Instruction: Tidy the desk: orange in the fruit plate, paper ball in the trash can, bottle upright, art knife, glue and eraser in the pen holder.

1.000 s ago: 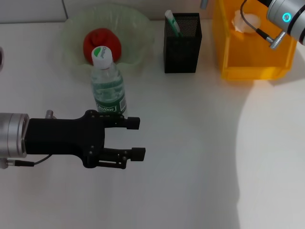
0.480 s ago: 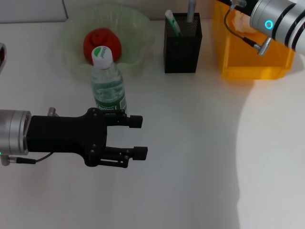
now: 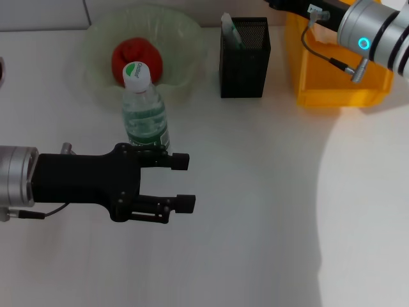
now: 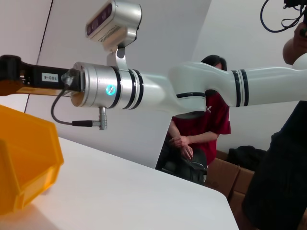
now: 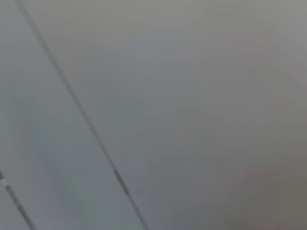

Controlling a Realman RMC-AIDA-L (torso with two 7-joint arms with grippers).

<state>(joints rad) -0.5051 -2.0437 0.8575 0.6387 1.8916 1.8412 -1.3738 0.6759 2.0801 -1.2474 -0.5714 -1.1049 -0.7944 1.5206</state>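
Note:
The clear bottle (image 3: 145,112) with a green label stands upright in front of the fruit plate (image 3: 185,38). The reddish orange (image 3: 135,56) lies in that plate. My left gripper (image 3: 185,183) hovers open and empty just in front of the bottle. The black mesh pen holder (image 3: 245,61) holds a green and white stick (image 3: 230,29). My right arm (image 3: 374,32) reaches across the yellow trash can (image 3: 332,77). The black body of my right gripper (image 3: 300,7) sits at the top edge beside the pen holder, fingertips out of view. Paper ball, art knife and eraser are hidden.
The trash can (image 4: 24,158) also shows in the left wrist view, with my right arm (image 4: 144,91) stretched above it. A person in a red shirt (image 4: 201,134) sits beyond the table's far edge. The right wrist view shows only a blurred grey surface.
My right arm has swung left across the trash can towards the pen holder. A grey stick seen over the holder half a second ago no longer shows. My left gripper has barely moved.

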